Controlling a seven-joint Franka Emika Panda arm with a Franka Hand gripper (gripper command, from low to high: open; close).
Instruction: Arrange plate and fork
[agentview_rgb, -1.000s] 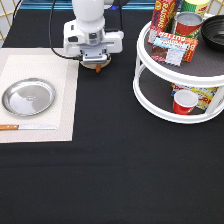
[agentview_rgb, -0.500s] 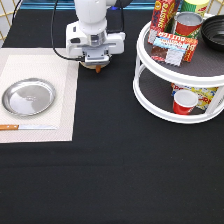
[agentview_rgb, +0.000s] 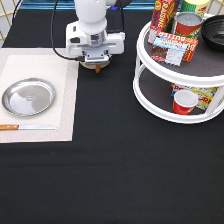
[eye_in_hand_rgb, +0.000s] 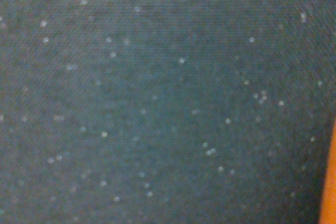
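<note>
The shiny silver plate (agentview_rgb: 28, 96) lies on the pale placemat (agentview_rgb: 60, 80) at the exterior view's left. My gripper (agentview_rgb: 97, 65) hangs over the black tablecloth just right of the placemat's top corner, well above and to the right of the plate. A small orange-brown piece, the fork's handle (agentview_rgb: 98, 69), sticks out from under the hand, and the gripper looks shut on it. The fork's tines are hidden by the hand. The wrist view shows black cloth and an orange strip of the fork (eye_in_hand_rgb: 328, 195) at its edge.
A wooden-handled knife (agentview_rgb: 27, 127) with a long flat blade lies on the placemat below the plate. A white two-tier turntable rack (agentview_rgb: 150, 95) with cans, boxes, a red cup (agentview_rgb: 184, 102) and a black pan stands at the right.
The hand with the orange-brown piece has hardly moved in the exterior view. The plate and knife have not moved.
</note>
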